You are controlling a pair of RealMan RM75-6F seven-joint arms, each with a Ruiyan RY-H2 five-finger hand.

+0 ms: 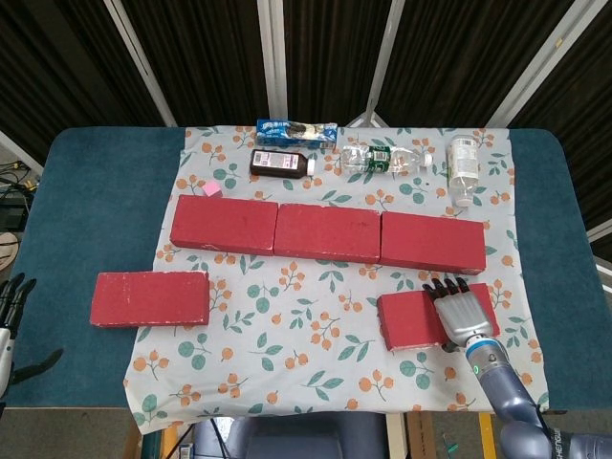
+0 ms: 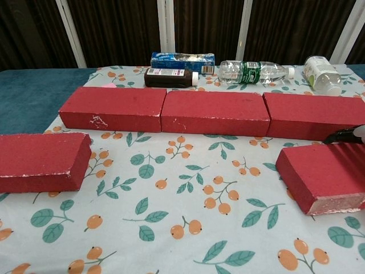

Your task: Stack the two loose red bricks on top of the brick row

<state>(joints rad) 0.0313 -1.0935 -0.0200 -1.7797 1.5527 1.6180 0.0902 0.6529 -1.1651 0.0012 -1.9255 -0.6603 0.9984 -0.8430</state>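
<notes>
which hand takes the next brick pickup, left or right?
Right. The right hand already lies on the loose brick on the right, fingers reaching its far edge. The left hand hangs off the table's left edge, apart from the loose brick on the left.

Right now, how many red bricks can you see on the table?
5. Three form the row: left brick, middle brick, right brick. Two lie loose: one near the left edge, one at front right under the right hand.

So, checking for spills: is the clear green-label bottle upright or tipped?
Tipped: the green-label bottle lies on its side behind the brick row.
</notes>
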